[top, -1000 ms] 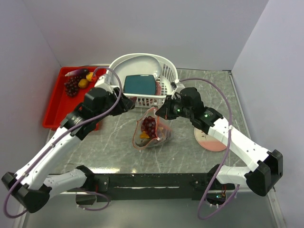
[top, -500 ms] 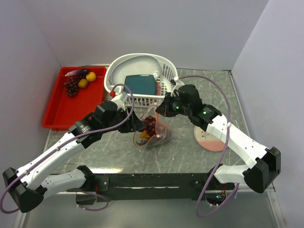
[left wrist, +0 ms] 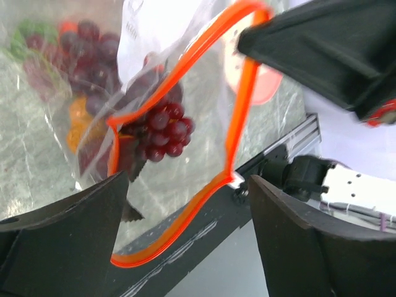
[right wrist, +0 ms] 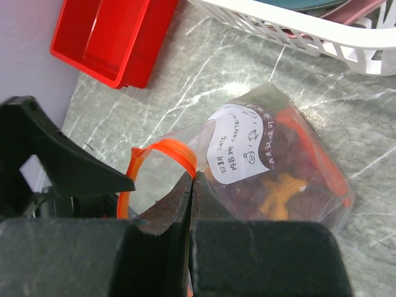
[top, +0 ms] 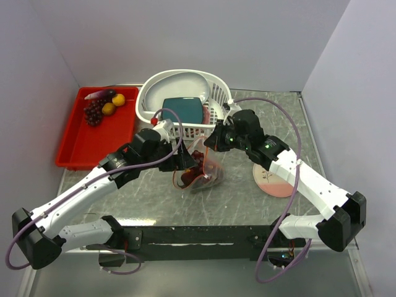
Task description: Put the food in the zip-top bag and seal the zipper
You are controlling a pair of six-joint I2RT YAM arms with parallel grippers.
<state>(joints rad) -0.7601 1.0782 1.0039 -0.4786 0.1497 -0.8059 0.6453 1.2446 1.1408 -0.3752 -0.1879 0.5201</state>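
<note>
Left fingers (left wrist: pixel 74 229) swing in, apart, at the zip-top bag (right wrist: pixel 309 142); right fingers (right wrist: pixel 167 207) clamp its zipper (right wrist: pixel 164 148). Grapes (left wrist: pixel 164 130) lie inside.

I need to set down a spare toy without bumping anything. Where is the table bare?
Bare marble: the table strip between the zip-top bag and the near edge, and the far right corner beside the white basket. The near half of the red tray is free. Crowded: the centre, with the left gripper and right gripper at the bag's mouth.
</note>
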